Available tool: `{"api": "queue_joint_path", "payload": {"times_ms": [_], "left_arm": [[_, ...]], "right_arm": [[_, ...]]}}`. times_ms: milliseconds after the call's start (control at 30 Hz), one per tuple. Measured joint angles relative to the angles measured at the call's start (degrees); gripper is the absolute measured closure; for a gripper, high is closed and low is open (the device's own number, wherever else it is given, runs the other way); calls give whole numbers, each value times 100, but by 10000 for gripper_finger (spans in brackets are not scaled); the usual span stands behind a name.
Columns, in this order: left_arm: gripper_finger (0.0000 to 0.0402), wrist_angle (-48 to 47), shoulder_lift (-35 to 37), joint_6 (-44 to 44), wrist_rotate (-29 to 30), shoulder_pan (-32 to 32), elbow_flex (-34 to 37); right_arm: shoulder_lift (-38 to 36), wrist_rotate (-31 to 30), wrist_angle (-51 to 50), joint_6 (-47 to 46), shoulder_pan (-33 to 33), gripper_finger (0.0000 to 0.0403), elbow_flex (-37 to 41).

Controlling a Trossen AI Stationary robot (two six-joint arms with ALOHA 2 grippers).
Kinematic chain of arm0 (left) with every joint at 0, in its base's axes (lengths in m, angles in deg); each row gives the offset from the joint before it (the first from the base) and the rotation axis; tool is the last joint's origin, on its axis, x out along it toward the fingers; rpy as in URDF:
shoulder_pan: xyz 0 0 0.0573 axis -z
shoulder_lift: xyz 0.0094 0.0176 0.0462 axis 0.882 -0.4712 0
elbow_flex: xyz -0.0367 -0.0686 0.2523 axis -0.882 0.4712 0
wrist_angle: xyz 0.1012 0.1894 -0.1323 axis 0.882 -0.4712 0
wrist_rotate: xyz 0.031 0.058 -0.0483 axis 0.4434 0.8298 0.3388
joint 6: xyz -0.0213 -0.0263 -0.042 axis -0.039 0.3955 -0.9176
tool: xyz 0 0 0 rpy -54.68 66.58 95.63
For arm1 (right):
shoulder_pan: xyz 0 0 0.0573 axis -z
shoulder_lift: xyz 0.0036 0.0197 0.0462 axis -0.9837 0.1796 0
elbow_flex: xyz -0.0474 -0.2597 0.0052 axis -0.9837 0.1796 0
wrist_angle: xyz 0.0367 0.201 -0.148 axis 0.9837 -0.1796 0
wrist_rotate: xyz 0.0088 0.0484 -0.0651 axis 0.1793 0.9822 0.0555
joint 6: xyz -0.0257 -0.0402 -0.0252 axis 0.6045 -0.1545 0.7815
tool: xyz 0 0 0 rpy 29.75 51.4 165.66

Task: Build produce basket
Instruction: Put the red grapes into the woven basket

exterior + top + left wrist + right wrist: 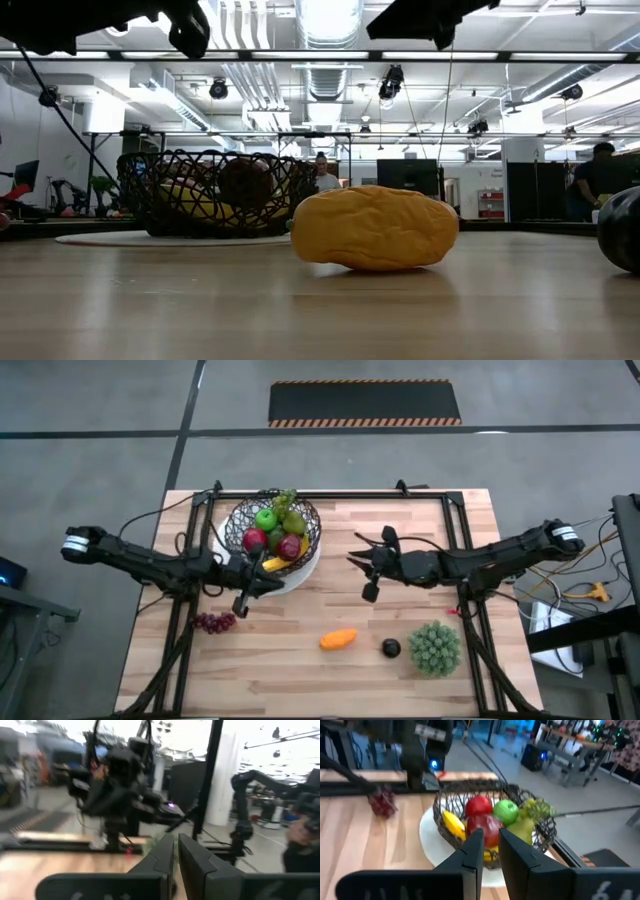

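The black wire basket (275, 528) stands on a white plate (300, 575) at the table's far left and holds a green apple (506, 811), red fruits (479, 805), a banana (452, 824) and green grapes (536, 809). Purple grapes (213, 622), an orange piece (338, 639) and a dark plum (391, 649) lie on the wood nearer the front edge. My left gripper (272, 580) hovers shut at the basket's near side, pointing right. My right gripper (353, 557) hovers right of the basket and points at it. Its fingers (520, 855) are a narrow gap apart with nothing between them.
A large spiky green ball (435, 648) sits at the front right beside the plum. Black frame rails (330, 495) run along the table's far edge and down both sides. Bare wood lies between the basket and the right arm.
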Motion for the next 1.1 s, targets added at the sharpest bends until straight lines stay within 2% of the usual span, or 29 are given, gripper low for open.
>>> {"api": "queue_joint_path", "payload": {"times_ms": [167,367,500,633,733,833,967,1100], "left_arm": [[391,-1304,0,-733,75,163,-328],[391,-3962,-113,-1754,639,322,-1053],[391,-5792,-333,-2576,608,476,-1581],[392,-7514,-697,-3477,100,866,-2135],[392,-8657,-1041,-3554,-200,1296,-2543],[392,-9615,-1386,-3190,-293,1727,-2840],[392,-10409,-1742,-3161,-309,2081,-2999],[384,-11042,-1991,-3771,-437,2148,-2933]], "right_arm": [[-237,-2,138,3,4,355,285],[-233,0,147,60,4,355,354],[-222,0,132,119,4,355,363],[-233,0,130,158,4,355,363],[-228,0,130,226,4,355,363],[-226,-2,128,232,4,355,368],[-226,-2,128,264,4,355,368],[-226,-2,120,281,4,355,368]]}}
